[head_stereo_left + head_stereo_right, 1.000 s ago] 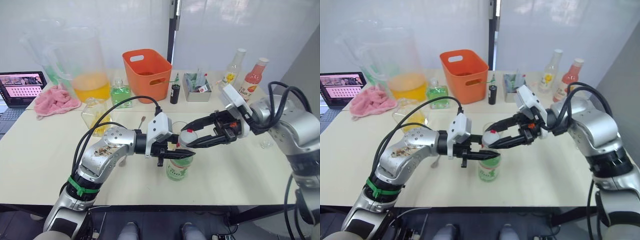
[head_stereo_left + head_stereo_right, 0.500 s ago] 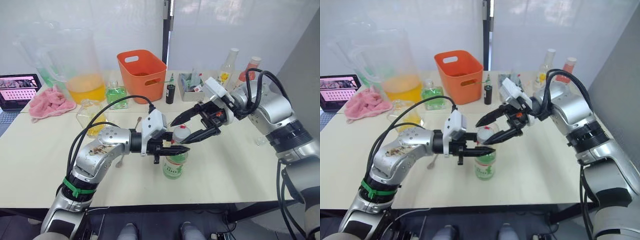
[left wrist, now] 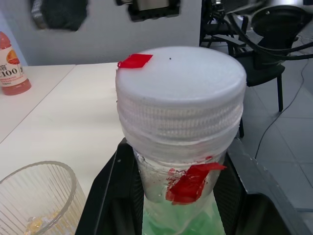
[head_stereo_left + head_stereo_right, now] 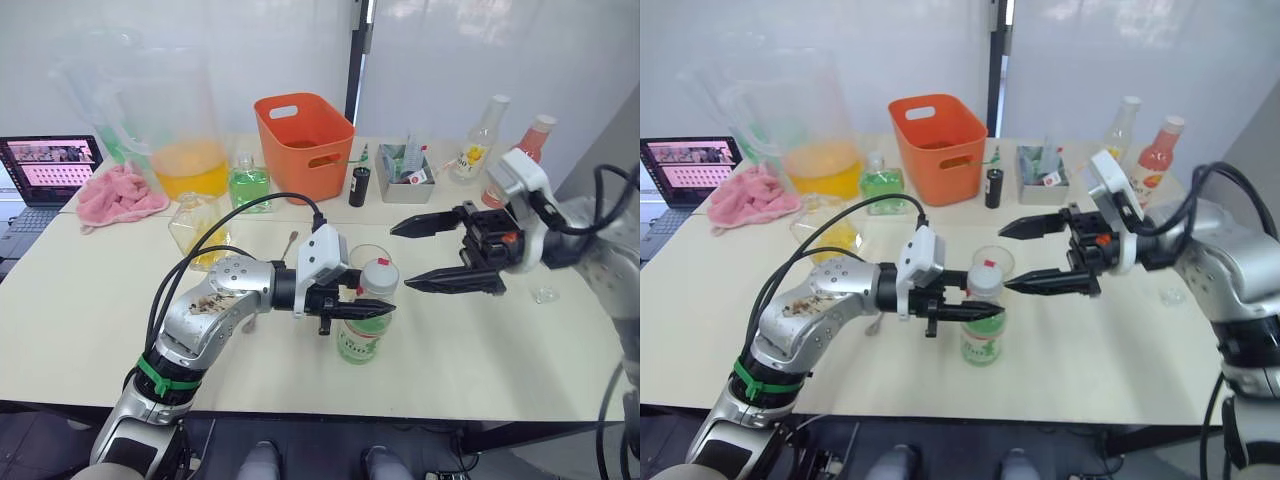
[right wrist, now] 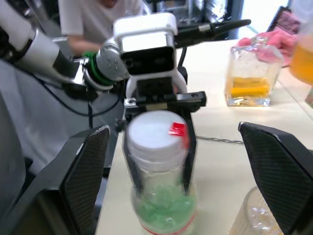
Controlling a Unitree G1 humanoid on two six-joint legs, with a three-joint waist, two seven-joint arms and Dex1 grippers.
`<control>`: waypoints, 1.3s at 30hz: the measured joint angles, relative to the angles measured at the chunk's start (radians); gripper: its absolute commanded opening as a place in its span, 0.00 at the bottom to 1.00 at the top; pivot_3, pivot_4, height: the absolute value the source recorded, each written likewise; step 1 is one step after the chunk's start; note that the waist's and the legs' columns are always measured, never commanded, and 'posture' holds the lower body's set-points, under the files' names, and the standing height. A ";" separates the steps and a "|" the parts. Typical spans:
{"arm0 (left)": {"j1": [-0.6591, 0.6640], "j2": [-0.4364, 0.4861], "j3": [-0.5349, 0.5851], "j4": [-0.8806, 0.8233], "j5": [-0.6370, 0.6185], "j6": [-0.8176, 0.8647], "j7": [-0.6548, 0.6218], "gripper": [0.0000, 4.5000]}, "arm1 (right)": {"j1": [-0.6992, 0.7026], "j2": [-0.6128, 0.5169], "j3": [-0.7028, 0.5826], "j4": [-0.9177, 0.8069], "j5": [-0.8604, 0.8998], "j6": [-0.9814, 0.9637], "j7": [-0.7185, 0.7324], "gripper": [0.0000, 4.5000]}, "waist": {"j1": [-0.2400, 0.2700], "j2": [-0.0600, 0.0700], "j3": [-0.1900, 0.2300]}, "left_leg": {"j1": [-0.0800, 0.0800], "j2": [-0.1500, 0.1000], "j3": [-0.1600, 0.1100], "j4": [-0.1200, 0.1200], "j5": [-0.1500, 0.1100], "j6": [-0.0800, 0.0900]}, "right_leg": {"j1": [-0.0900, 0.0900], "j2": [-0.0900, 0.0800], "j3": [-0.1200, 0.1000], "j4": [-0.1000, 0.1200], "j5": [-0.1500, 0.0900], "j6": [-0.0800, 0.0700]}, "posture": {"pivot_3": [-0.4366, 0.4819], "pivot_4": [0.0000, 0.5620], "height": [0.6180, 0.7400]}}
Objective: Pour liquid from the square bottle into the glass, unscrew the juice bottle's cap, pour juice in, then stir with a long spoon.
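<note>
A pale cream bench (image 4: 90, 320) stands before white wall panels. Near its front edge, the left gripper (image 4: 368, 310) has its black fingers (image 3: 105, 196) pinching the neck of the upright juice bottle (image 4: 360, 335), which holds green liquid behind a printed label. Its white cap (image 3: 181, 85), marked with a red spot, is on. Just behind stands the glass (image 4: 992, 261). To the right, the right gripper (image 4: 420, 255) hovers apart from the bottle, fingers spread wide. Farther left sits the square bottle (image 4: 193, 232) with yellow liquid, a long spoon (image 4: 284, 243) beside it. Along the back stand a large pitcher (image 4: 172, 125) of orange liquid, a green-liquid bottle (image 4: 248, 183), an orange basket (image 4: 305, 145), a pink cloth (image 4: 118, 193) and a laptop (image 4: 45, 170).
</note>
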 measured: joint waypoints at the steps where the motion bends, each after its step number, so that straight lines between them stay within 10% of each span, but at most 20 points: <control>1: 0.001 0.000 0.003 0.004 0.000 -0.001 0.000 0.32 | 0.026 0.001 -0.031 -0.044 0.019 0.024 -0.044 0.99 | -0.001 0.000 0.000 | 0.001 0.000 0.000 0.001 0.000 0.000 | 0.000 0.000 0.000 0.000 -0.001 0.002 | 0.48 0.27 1.00; 10: -0.012 -0.053 -0.003 0.056 0.003 0.003 0.026 0.32 | 0.329 0.176 -0.193 -0.461 0.040 0.096 -0.629 0.99 | 0.008 -0.001 0.000 | 0.001 -0.001 -0.001 0.006 0.001 0.000 | 0.006 0.000 0.001 -0.003 -0.003 0.002 | 0.48 0.27 1.00; 26: -0.034 -0.065 -0.011 0.087 0.003 0.003 0.010 0.32 | 0.469 0.231 -0.237 -0.585 0.108 0.077 -0.848 0.99 | 0.013 -0.001 -0.001 | 0.001 -0.001 -0.001 0.006 0.001 0.000 | 0.007 0.000 0.001 -0.004 -0.003 0.000 | 0.48 0.27 1.00; 35: -0.036 -0.067 -0.014 0.089 0.004 0.003 0.007 0.32 | 0.447 0.231 -0.203 -0.583 0.148 0.076 -0.900 0.39 | 0.013 -0.001 -0.001 | 0.001 -0.001 -0.001 0.006 0.001 0.000 | 0.008 0.000 0.001 -0.005 -0.004 0.000 | 0.48 0.27 1.00; 39: -0.040 -0.065 -0.015 0.091 0.010 0.003 0.005 0.32 | 0.437 0.217 -0.193 -0.573 0.144 0.071 -0.885 0.37 | 0.013 -0.001 -0.001 | 0.001 -0.001 -0.001 0.006 0.001 0.000 | 0.008 0.000 0.001 -0.005 -0.004 0.000 | 0.48 0.27 1.00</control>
